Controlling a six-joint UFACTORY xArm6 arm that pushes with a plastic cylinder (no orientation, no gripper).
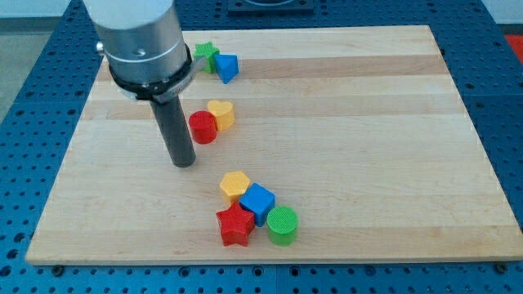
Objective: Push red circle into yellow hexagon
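A: Where is the red circle (pixel 203 127)?

B: Toward the board's (pixel 368 98) top-left corner, an upright cylinder with no facing, touching a yellow heart (pixel 221 114).

A: And the yellow hexagon (pixel 234 186)?

B: Near the bottom edge, touching a blue cube (pixel 258 202); red star (pixel 235 226) and green cylinder (pixel 283 225) adjoin.

A: The rod?

B: No jaws; my tip (pixel 185 163) sits just left-below the red circle

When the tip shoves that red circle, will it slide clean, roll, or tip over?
The red circle stands on its flat end on the smooth board, so it will probably slide, not roll. It looks squat, so tipping seems unlikely. Its round side may slip off my tip, which is just below-left; the touching yellow heart may get nudged.
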